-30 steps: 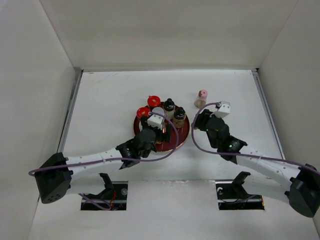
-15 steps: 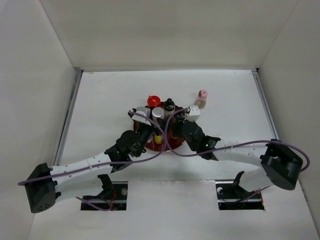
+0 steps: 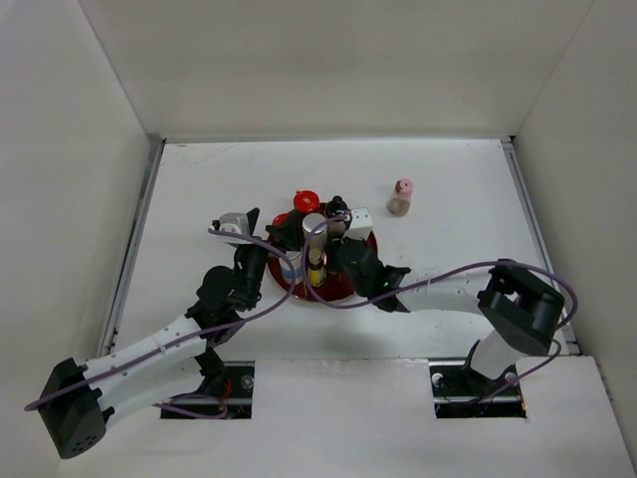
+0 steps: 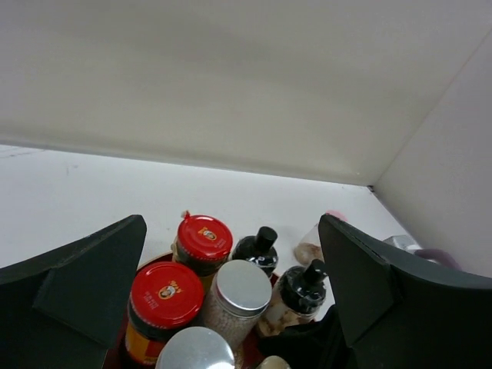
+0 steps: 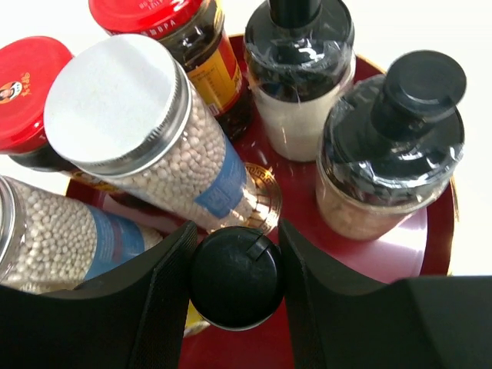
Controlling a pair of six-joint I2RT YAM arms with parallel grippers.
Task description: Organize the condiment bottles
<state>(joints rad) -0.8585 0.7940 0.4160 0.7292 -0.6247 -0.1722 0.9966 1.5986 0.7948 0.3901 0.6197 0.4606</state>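
Condiment bottles cropped, slim bottle mostly hidden under its cap

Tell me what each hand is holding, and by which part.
The right hand grips the slim bottle by its black cap. The left hand is open and holds nothing.

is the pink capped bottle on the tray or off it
Off: the pink-capped bottle stands on the white table, apart from the red tray.

Glossy red tray, brushed metal jar lid, seemingly matt plastic black cap.
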